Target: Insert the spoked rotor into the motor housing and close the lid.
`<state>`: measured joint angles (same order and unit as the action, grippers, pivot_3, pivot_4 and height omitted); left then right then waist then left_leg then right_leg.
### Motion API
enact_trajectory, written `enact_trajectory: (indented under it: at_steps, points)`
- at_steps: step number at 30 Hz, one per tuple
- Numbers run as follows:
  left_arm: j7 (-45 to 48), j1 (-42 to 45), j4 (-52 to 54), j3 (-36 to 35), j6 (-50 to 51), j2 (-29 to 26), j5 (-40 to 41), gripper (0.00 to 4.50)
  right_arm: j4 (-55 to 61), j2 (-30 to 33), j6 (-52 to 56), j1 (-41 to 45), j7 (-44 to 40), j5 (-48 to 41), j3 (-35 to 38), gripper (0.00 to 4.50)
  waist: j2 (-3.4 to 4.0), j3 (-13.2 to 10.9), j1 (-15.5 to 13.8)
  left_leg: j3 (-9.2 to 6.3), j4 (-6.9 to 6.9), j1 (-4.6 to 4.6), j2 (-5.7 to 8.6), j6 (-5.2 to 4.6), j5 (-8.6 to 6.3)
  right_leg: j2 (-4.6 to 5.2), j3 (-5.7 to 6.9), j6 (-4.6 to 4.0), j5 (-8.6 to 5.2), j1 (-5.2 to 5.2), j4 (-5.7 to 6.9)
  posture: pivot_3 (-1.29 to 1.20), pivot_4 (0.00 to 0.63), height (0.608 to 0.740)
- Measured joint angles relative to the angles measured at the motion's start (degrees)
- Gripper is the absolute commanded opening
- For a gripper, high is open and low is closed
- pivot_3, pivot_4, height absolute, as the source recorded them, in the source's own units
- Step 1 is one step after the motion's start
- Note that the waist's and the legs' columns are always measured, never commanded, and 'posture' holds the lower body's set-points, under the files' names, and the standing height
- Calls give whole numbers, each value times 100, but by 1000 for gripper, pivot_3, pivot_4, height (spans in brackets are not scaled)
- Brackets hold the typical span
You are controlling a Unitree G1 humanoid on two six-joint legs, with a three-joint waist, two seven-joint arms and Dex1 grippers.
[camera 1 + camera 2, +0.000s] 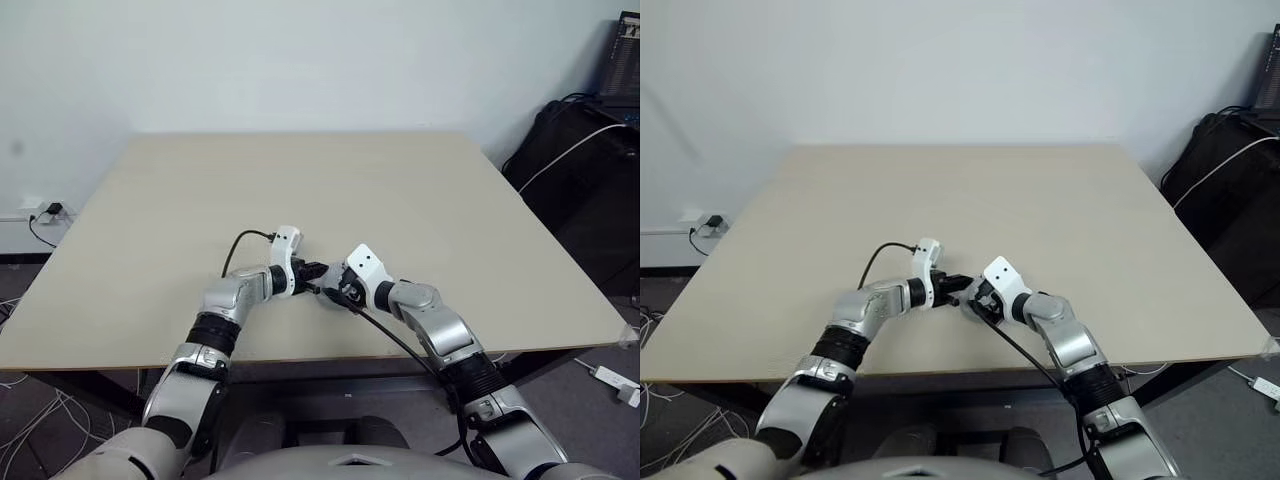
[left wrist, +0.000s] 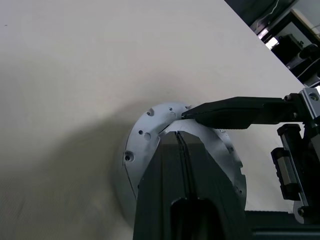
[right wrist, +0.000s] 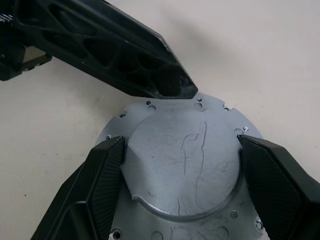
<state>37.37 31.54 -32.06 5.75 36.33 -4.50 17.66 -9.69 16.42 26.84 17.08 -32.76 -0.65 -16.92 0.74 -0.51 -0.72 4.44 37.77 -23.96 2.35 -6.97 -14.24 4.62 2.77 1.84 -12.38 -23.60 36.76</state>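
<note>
The lid (image 3: 185, 160), a round silver-grey metal disc with its smooth, scratched face up and small holes along a notched flange, sits between the right gripper (image 3: 182, 170)'s two ribbed black fingers, which stand wide and press its raised centre from both sides. The left gripper (image 2: 182, 137), fingers shut together with nothing between them, rests its tip on the lid's far rim. Bare, matte beige table (image 1: 420, 190) lies open all around.

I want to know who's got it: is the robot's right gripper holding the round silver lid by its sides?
Yes: the right gripper has one black finger on each side of the lid's raised smooth face.
</note>
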Motion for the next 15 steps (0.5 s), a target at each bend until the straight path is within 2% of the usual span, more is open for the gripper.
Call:
enact_trajectory:
  at_steps: [15]
  points:
    - [392, 227, -344, 298, 86, -8, -356, 0, 86, 0, 126, -34, 57, 3, 3, 3260, -9, 5, -7, 0, -4, 0, 1, -1, -1, 5, 1, -1, 0, 2, -2, 0, 0, 740]
